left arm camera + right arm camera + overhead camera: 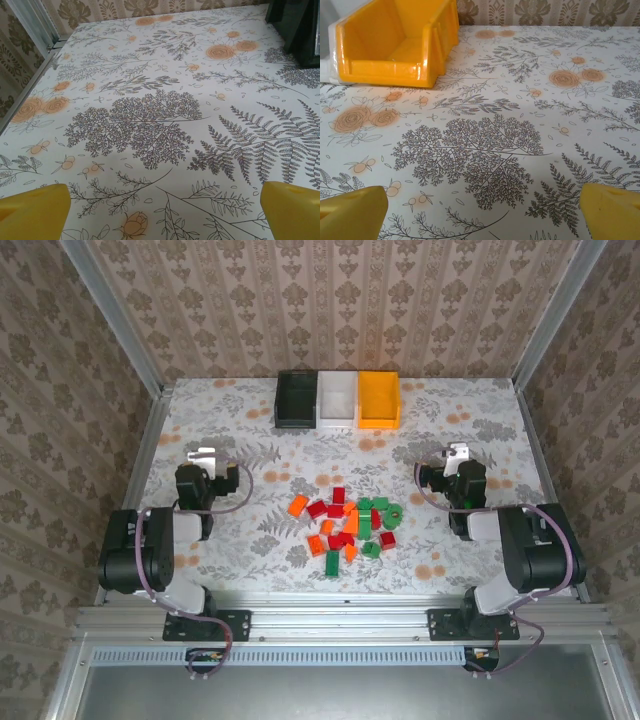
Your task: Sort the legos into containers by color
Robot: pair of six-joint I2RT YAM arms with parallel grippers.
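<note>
Overhead: legos (347, 523) in red, orange and green, heaped loosely on the flowered table (250, 430), mid-width and toward the near edge, between the two arms. At the far edge, three containers in a row with sides touching: black bin (296, 398) on the left, white bin (337, 398) in the middle, orange-yellow bin (379, 398) on the right. All three well apart from the heap. Left gripper (203, 455) left of the heap and clear of it, pointing toward the far side. Right gripper (458, 452) right of the heap, likewise clear and pointing far. Too small here to read either pincer's spread.

Left wrist: left gripper (160, 215) spread wide, with yellow fingertips (32, 210) at the near left and near right corners and bare flowered cloth between them. Pinching nothing. A dark corner of the black bin (297, 30) at the far right.

Right wrist: right gripper (480, 215) spread just as wide, fingertips (350, 212) again in the two near corners, cloth between, pinching nothing. Orange-yellow bin (395, 45) standing at the far left, with a sliver of the white bin (324, 70) against its left side.
</note>
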